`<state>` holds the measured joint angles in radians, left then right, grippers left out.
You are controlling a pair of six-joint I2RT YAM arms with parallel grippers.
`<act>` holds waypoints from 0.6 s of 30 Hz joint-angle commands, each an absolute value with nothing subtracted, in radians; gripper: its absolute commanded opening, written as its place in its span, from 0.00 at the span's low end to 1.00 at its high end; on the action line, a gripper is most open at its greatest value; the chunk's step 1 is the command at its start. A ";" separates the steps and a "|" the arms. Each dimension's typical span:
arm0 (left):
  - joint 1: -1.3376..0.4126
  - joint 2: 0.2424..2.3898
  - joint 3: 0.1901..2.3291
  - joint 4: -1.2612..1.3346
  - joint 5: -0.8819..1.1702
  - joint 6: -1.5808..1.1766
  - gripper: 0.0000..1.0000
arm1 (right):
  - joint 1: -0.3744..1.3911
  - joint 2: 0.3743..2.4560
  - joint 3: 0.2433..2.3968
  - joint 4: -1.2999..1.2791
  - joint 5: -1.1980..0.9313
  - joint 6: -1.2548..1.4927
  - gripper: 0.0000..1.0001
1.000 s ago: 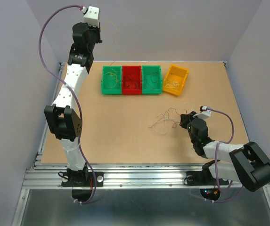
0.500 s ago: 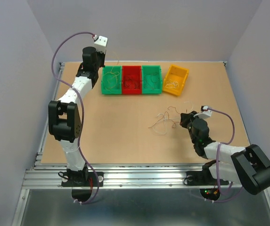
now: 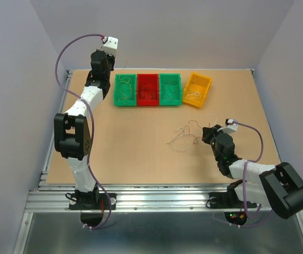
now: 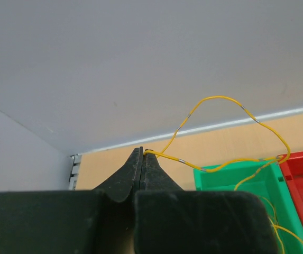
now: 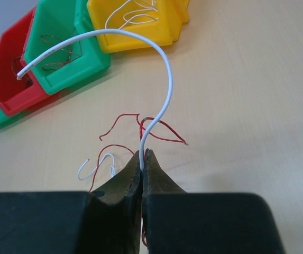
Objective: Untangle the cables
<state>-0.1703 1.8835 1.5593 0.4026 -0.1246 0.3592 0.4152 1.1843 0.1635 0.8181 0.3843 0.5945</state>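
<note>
Down has come the left gripper (image 4: pixel 142 152), now by the left green bin (image 4: pixel 221 186). It is shut tight on a yellow wire (image 4: pixel 214 98) that hangs into that bin. Low over the table (image 3: pixel 130 153), the right gripper (image 5: pixel 142 157) pinches a white wire (image 5: pixel 165 69), right beside the little tangle (image 3: pixel 183 137) of wires.

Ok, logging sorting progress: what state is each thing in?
Left gripper: shut on thin yellow wire, raised beside the left green plastic bin.
Thin yellow wire: looping down into that bin.
Right gripper: shut on thin white wire, low over table.
Thin white wire: arching up, far end free.
Loose tangle of red and white wires: lying on table.
</note>
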 commanded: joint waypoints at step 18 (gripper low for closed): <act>-0.282 2.095 1.696 0.090 -0.413 0.647 0.00 | 0.413 1.170 0.149 0.859 0.374 0.577 0.01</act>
<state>-0.2535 2.0586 1.5772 0.2180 -0.3592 0.6067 0.4152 1.1820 0.1635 0.8181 0.3771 0.5907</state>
